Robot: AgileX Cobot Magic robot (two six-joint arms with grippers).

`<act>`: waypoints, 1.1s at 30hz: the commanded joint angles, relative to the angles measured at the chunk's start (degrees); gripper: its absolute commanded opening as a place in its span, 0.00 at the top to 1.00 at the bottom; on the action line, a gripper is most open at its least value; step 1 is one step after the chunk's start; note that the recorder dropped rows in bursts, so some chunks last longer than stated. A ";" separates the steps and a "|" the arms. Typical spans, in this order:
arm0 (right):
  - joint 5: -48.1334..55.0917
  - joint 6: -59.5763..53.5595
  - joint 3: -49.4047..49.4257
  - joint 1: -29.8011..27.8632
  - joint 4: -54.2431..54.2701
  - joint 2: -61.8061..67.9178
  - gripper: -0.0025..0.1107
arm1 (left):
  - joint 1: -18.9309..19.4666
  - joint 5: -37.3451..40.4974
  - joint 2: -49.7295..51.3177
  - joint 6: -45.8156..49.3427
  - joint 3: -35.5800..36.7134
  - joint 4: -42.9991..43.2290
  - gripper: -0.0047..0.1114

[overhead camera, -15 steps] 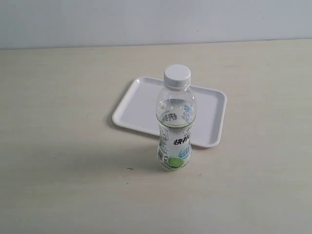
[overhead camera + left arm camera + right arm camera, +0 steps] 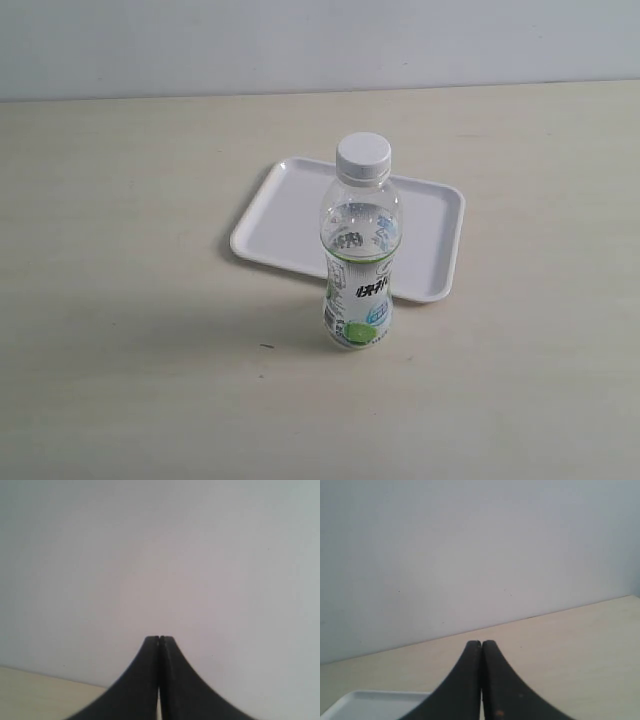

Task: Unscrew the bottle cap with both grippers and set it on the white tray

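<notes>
While both arms sit outside the exterior view, nothing on the table [image 2: 130, 300] has changed from a moment ago: same bottle, same spot, no motion at all. You're at the very start of this job.

Closest in, your left gripper [image 2: 159, 639] has its jaws pressed together on nothing, and it faces blank wall with a sliver of tabletop below. It's the same story for your right gripper [image 2: 481, 643], whose jaws are closed and empty. Its camera catches a corner of the tray [image 2: 370, 702] low down, with table running on beyond.

Out on the table, the bottle [image 2: 357, 270] stands upright at the near edge of the tray. Its base looks to be on the table just in front of the rim rather than inside, though the overlap makes that a judgement. Up top, the cap [image 2: 363, 156] is on the neck, untouched. Behind it the tray lies flat with nothing in it, and past that there's only the wall [image 2: 300, 45].

So nothing is done yet. Both pairs of jaws must open before either can take hold, one on the body to steady it and the other on the cap. It's a tall, narrow bottle, so a nudge could tip it
</notes>
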 commanded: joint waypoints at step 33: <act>-7.20 -2.00 0.27 -0.16 11.43 2.56 0.98 | -3.38 1.84 -0.37 -2.99 -0.01 1.90 0.96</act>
